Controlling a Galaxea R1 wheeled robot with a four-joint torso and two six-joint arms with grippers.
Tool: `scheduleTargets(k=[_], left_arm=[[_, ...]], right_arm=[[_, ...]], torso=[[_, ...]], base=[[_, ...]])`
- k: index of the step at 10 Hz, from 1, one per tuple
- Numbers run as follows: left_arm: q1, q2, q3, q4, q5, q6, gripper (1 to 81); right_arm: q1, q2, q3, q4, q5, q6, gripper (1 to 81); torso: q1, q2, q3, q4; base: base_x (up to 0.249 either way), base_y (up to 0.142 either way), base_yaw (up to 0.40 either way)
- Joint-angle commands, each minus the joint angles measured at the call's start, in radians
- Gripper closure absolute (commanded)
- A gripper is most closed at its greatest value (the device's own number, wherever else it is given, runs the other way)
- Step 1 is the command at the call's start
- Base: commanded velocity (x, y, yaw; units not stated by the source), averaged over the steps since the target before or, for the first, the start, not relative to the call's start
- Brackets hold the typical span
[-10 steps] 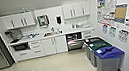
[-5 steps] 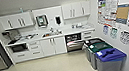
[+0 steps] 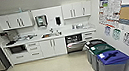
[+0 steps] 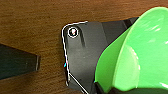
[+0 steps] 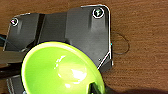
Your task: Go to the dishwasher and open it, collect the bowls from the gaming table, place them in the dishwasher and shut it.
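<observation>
Dishwasher (image 3: 75,42): I see it under the counter — door ajar.
Left gripper: green bowl (image 4: 140,52) close by; grip — cannot tell.
Right gripper: yellow-green bowl (image 5: 60,70); likewise unclear.

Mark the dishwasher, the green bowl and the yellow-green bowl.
dishwasher (image 3: 75,46): head view, on its steel door.
green bowl (image 4: 150,50): left wrist view, on its inner wall.
yellow-green bowl (image 5: 60,70): right wrist view, on its inside.

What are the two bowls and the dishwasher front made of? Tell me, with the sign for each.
Green bowl: likely glossy plastic; uniform bright colour, soft highlights.
Yellow-green bowl: probably the same; shiny glints inside.
Dishwasher: its door looks like brushed steel, grey with a dull sheen; too small to be sure.
</observation>
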Motion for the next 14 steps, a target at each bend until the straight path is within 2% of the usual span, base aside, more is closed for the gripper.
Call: scheduleTargets(k=[1,14], left_arm=[[-0.044,-0.016,-0.009,0.006,0.036,0.0,81.1],[-0.045,-0.016,-0.009,0.007,0.038,0.0,81.1]], right_arm=[[0.035,-0.017,-0.008,-0.004,-0.044,-0.002,81.1],[0.033,-0.015,-0.01,-0.004,-0.043,-0.002,81.1]], torso=[[0.0,0.0,0.0,0.0],[0.0,0.0,0.0,0.0]], base=[[0.154,0.0,0.0],[0.131,0.0,0.0]])
